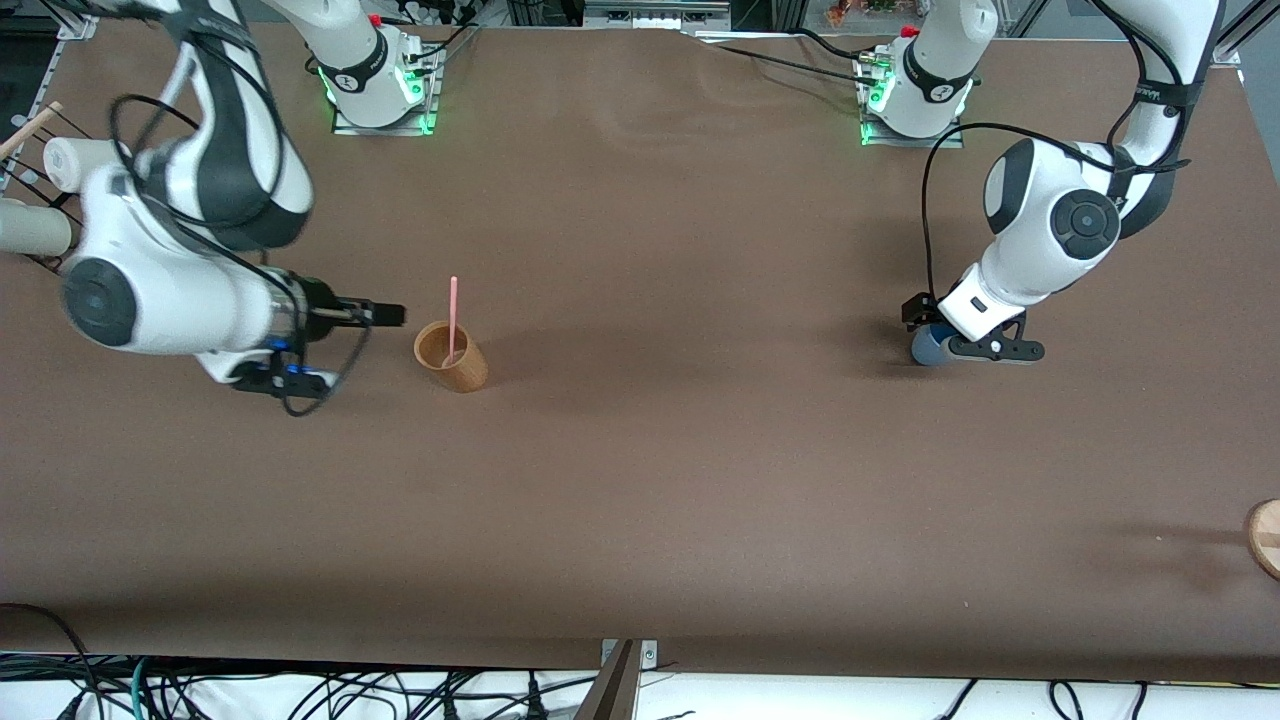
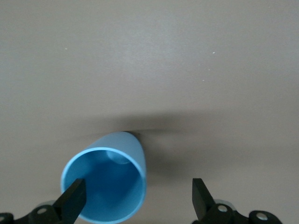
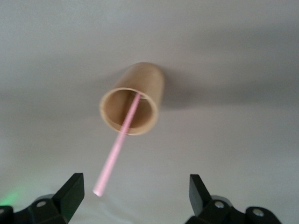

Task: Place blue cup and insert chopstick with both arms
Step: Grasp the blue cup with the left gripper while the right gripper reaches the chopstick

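A wide table (image 1: 640,480) covered with a plain brown surface is seen, and the bases of both arms are fixed along its edge farthest from the front camera. Toward the right arm's end a tan cup (image 1: 452,357) is standing on it with a pink chopstick (image 1: 452,318) placed upright inside. Toward the left arm's end a blue cup (image 1: 930,346) is resting on the table, and a round wooden object (image 1: 1265,538) is partly seen at the table's edge, nearer to the front camera.

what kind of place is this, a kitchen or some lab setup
Most likely a robotics lab bench, not a kitchen. Two arms are bolted to a brown-covered table, cables trail along its edge, and the props include a tan cup holding a chopstick, a blue cup and a round wooden object.
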### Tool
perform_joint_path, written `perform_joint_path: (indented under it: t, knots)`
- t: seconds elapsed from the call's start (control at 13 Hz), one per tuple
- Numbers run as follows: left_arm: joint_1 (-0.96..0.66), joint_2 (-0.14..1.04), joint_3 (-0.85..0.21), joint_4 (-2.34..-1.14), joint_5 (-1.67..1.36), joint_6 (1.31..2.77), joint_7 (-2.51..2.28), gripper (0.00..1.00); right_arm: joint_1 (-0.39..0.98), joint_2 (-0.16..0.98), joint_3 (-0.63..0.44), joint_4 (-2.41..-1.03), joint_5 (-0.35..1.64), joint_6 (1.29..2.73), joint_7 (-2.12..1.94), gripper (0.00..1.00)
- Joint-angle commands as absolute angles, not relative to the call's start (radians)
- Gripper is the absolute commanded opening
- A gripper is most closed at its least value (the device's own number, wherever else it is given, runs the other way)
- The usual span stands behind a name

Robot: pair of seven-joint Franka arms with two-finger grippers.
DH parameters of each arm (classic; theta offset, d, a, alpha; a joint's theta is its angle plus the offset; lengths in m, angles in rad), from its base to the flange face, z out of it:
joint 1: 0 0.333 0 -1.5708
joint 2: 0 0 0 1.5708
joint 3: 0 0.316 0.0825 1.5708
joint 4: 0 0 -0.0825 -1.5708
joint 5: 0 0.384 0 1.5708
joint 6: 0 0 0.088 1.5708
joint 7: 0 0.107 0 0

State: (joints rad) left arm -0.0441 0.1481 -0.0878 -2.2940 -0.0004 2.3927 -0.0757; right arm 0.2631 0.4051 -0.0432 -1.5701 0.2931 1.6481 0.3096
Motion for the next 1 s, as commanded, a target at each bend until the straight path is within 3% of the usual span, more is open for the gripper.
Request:
perform_joint_path:
  t: [0.0,0.46,0.54,0.62,0.69,0.85,0.92]
  knots:
    - [-0.04,0.12,-0.112,-2.364,0.023,2.471,-0.129,1.0,0.313,0.455,-0.044,-1.536,0.331,1.673,0.434,0.99]
    - [-0.037,0.153,-0.112,-2.402,0.063,2.563,-0.13,1.0,0.337,0.537,-0.044,-1.545,0.334,1.72,0.491,0.91]
    - [-0.035,0.161,-0.112,-2.41,0.063,2.585,-0.13,0.94,0.337,0.538,-0.044,-1.548,0.337,1.718,0.491,0.88]
    - [-0.034,0.166,-0.112,-2.419,0.063,2.601,-0.13,0.79,0.336,0.538,-0.044,-1.558,0.339,1.717,0.491,0.86]
    - [-0.034,0.169,-0.112,-2.421,0.063,2.603,-0.13,0.55,0.336,0.54,-0.044,-1.569,0.341,1.717,0.491,0.83]
    - [-0.031,0.176,-0.112,-2.421,0.064,2.603,-0.129,0.17,0.337,0.54,-0.044,-1.585,0.347,1.718,0.492,0.72]
    - [-0.029,0.179,-0.112,-2.421,0.063,2.605,-0.129,0.08,0.336,0.54,-0.044,-1.588,0.365,1.715,0.492,0.66]
